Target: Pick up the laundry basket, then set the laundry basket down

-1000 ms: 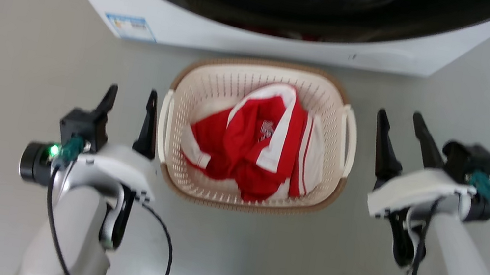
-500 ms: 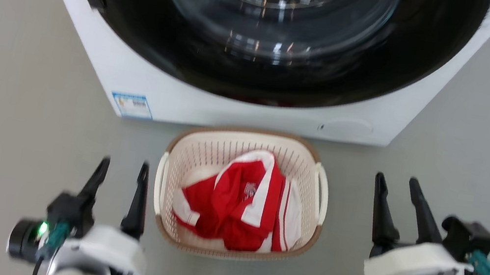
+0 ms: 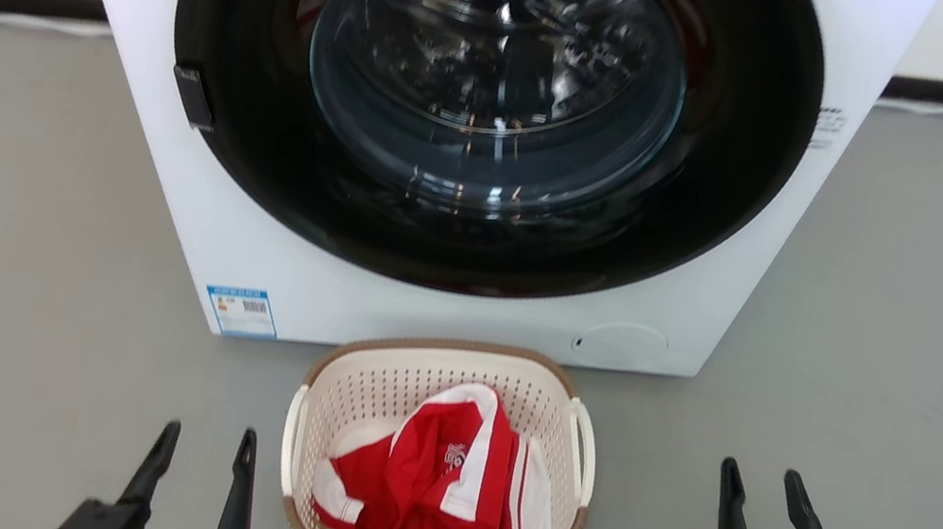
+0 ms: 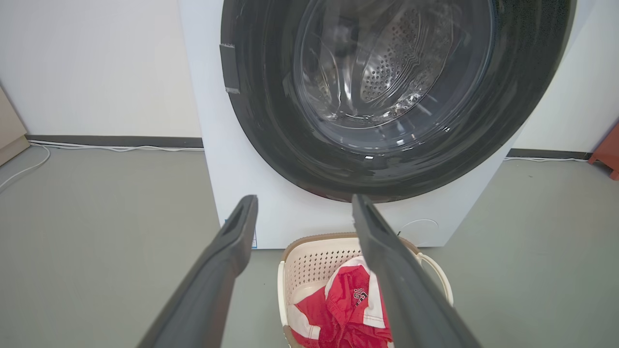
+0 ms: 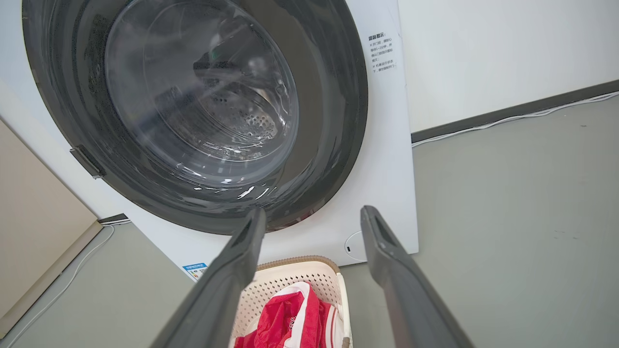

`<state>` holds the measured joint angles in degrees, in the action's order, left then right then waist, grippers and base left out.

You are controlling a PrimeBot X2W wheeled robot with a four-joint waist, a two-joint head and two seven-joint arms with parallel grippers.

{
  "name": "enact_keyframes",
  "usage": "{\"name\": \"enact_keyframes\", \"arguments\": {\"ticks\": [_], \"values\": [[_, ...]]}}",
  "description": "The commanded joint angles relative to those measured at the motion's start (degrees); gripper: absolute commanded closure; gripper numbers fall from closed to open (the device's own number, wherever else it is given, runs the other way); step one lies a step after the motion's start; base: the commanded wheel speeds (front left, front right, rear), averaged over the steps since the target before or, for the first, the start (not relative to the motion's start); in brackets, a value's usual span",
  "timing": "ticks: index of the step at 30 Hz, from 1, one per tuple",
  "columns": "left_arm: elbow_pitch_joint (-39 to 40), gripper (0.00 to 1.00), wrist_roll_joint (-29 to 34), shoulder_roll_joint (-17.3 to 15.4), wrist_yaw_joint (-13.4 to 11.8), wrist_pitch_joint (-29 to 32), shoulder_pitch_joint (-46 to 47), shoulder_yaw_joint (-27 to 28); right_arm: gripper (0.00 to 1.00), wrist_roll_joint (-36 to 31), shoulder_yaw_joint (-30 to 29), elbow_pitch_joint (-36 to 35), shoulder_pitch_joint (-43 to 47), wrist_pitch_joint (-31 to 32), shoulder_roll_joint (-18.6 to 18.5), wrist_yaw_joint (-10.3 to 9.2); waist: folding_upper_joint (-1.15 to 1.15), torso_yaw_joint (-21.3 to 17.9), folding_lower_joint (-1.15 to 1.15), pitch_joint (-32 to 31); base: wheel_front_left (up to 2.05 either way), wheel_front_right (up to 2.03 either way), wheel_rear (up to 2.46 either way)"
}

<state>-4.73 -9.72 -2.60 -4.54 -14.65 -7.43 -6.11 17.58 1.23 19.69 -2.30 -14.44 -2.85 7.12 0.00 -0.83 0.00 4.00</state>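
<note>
While the left gripper (image 3: pixel 208 441) hangs spread and empty just left of it, the basket (image 3: pixel 444 343) sits on the floor (image 3: pixel 1 272) close before the washer (image 3: pixel 443 322), a red-and-white garment (image 3: pixel 425 487) inside; the right gripper (image 3: pixel 758 485), likewise spread and empty, hangs farther off its right side.

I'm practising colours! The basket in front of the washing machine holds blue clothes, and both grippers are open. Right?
Not quite: the clothes in the laundry basket are red and white, as the head view shows. It sits before the washing machine, and the left gripper and right gripper are open.
</note>
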Motion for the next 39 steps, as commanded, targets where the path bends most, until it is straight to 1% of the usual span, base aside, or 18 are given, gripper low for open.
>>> {"name": "enact_keyframes", "arguments": {"ticks": [1,13,25,26,30,32,35,39], "values": [[2.07,0.0,-0.01,-0.29,-0.59,-0.35,-0.1,1.45,0.0,-0.33,0.8,-2.22,0.38,-0.56,-0.03,0.36,0.0,-0.4,0.0,-1.48,0.0,0.0,0.0],[3.72,0.0,-0.22,-0.28,-1.51,-0.35,-4.62,2.64,0.0,-0.18,0.18,-4.47,4.21,-0.56,-0.03,0.36,0.0,-1.19,0.0,-4.65,0.0,0.0,0.0],[4.34,0.0,0.3,-0.28,-0.93,-0.35,-5.05,2.77,0.0,0.03,0.03,-4.92,4.42,-0.56,-0.03,0.36,0.0,-0.76,0.0,-4.99,0.0,0.0,0.0],[2.77,1.0,-0.22,-0.23,-0.97,0.0,-6.17,1.0,1.0,0.04,-1.17,-3.07,4.98,0.0,0.14,0.0,0.0,-0.77,0.0,-4.99,0.0,0.0,0.0],[0.08,1.0,-0.65,0.18,-0.94,0.05,-6.2,0.73,1.0,0.35,-1.03,-0.73,5.75,0.18,0.26,-0.05,0.0,-0.75,0.0,-4.97,0.0,0.0,0.0],[0.17,1.0,-2.04,0.11,-0.8,0.25,-6.02,0.79,1.0,1.56,-1.1,-0.86,5.62,0.49,0.25,-0.05,0.0,-0.73,0.01,-4.96,0.0,0.0,0.0],[-0.01,1.0,-4.93,-0.11,-0.43,0.76,-5.47,0.98,1.0,4.01,-1.28,-1.08,5.38,1.13,0.2,-0.03,0.0,-0.69,0.13,-5.04,0.0,0.0,0.0],[-0.4,1.0,-7.77,-0.31,-0.01,1.28,-4.8,1.13,1.0,6.43,-1.45,-1.2,5.08,1.77,0.16,-0.02,0.0,-0.63,0.02,-4.93,0.0,0.0,0.0]]}}
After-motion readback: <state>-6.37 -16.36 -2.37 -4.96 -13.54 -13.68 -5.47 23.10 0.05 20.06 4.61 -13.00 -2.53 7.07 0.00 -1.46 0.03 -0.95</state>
